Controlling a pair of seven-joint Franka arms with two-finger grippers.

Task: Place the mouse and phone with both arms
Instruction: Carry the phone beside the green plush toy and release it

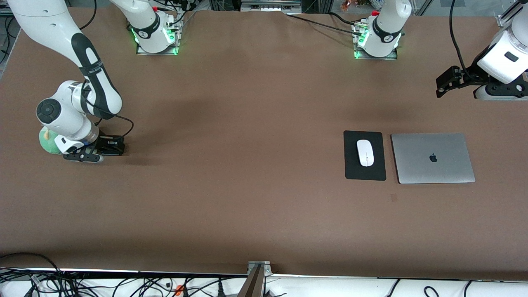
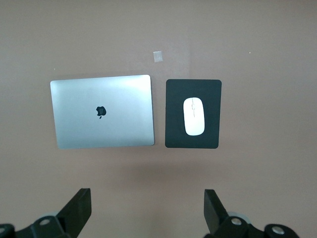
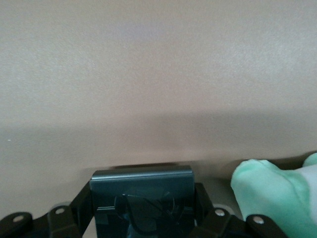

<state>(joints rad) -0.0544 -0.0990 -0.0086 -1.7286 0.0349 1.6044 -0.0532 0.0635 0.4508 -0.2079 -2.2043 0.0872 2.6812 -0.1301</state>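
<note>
The white mouse (image 1: 365, 152) lies on a black pad (image 1: 365, 173) toward the left arm's end of the table. It also shows in the left wrist view (image 2: 194, 116) on the pad (image 2: 173, 134). My left gripper (image 1: 447, 82) is up in the air over bare table at that end, open and empty (image 2: 148, 208). My right gripper (image 1: 103, 149) is low at the table at the right arm's end. Its jaws stand on either side of the black phone (image 1: 112, 146) and are shut on it; the phone fills the right wrist view between them (image 3: 141, 181).
A closed silver laptop (image 1: 433, 159) lies beside the pad (image 2: 101, 111). A green plush thing (image 1: 47, 142) sits right beside the right gripper (image 3: 267, 193). A small mark (image 1: 394, 198) is on the brown table cover, nearer the front camera than the pad.
</note>
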